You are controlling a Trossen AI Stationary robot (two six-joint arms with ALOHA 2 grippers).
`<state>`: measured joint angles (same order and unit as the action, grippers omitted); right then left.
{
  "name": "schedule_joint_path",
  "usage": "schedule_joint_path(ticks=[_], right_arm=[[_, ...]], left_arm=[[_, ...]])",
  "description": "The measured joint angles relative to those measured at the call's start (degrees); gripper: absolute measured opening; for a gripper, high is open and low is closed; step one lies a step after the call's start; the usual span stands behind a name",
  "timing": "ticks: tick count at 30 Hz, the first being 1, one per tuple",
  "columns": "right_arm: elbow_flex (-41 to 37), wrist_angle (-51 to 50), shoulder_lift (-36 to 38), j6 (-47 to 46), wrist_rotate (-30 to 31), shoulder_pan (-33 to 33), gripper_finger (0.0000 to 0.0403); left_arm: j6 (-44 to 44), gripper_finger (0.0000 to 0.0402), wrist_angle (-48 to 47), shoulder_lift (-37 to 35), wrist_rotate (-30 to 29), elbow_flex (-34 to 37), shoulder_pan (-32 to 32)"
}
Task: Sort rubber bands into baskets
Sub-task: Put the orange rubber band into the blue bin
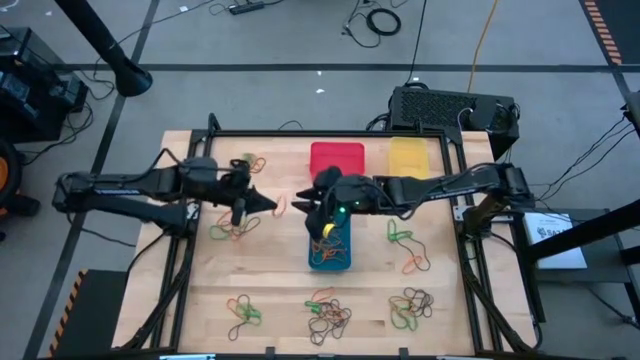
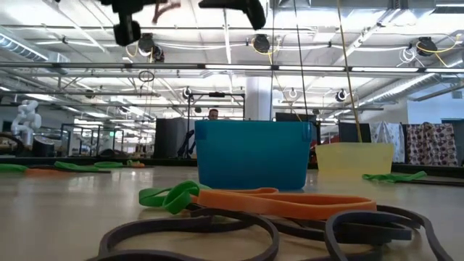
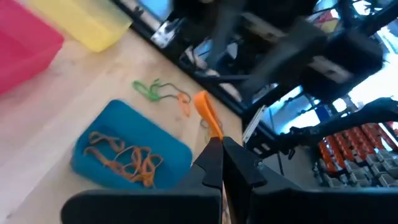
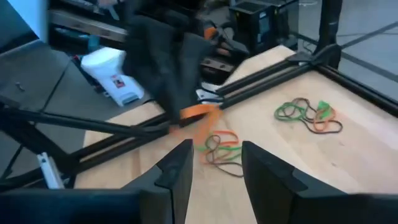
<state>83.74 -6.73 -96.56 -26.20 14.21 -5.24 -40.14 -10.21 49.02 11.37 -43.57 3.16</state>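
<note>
My left gripper point(image 1: 270, 204) is shut on an orange rubber band point(image 3: 208, 114), above the table just left of the blue basket point(image 1: 330, 250). The blue basket holds several orange bands point(image 3: 124, 158). The red basket point(image 1: 337, 160) and the yellow basket point(image 1: 410, 156) stand at the far edge. My right gripper point(image 4: 214, 158) is open and empty, over the blue basket's far end point(image 1: 314, 208), and faces the left gripper. Loose orange, green and dark bands point(image 1: 232, 228) lie in heaps on the table. My left gripper pinches one end of the orange rubber band point(image 3: 214, 132) between its two fingertips. The band sticks out past the fingertips as a flat loop, lifted clear of the table. It also shows from the right wrist view point(image 4: 198, 112).
Band heaps lie at the far left point(image 1: 250, 162), right of the blue basket point(image 1: 402, 236) point(image 1: 415, 265), and along the near edge point(image 1: 243, 310) point(image 1: 328, 312) point(image 1: 412, 305). A black frame rail point(image 1: 330, 133) borders the table. Dark and orange bands point(image 2: 275, 210) lie close to the low camera.
</note>
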Motion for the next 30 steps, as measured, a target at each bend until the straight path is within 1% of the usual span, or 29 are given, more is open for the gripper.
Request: schedule_joint_path(ticks=[2, 5, 8, 10, 16, 21, 30], right_arm=[[-0.02, -0.05, -0.04, -0.90, -2.36, 0.87, 0.0130], [-0.02, 0.16, 0.03, -4.43, -7.83, 2.10, 0.0130], [-0.02, 0.08, 0.01, -6.76, -13.84, 3.22, 0.0130], [-0.02, 0.16, 0.03, -7.49, -15.93, 3.73, 0.0130], [0.00, 0.58, 0.03, -7.64, -17.72, 3.87, 0.0130], [0.00, 0.42, 0.06, -7.64, -18.06, 3.85, 0.0130], [0.00, 0.49, 0.07, -7.66, -18.85, 3.80, 0.0130]], left_arm=[[-0.06, 0.0002, 1.13, 0.45, -2.00, 0.00, -2.17], [-0.08, 0.0002, 2.22, 1.09, -4.48, 0.00, -4.33], [-0.09, 0.0002, 2.31, 2.04, -5.91, 0.00, -5.85], [-0.09, 0.0002, 2.25, 2.61, -6.55, 0.00, -6.54], [-0.07, 0.0002, 2.92, 4.61, -7.58, 0.00, -7.44], [-0.04, 0.0002, 6.03, 5.69, -7.53, 0.00, -7.44], [0.00, 0.0002, 7.29, 6.16, -7.40, 0.00, -7.44]])
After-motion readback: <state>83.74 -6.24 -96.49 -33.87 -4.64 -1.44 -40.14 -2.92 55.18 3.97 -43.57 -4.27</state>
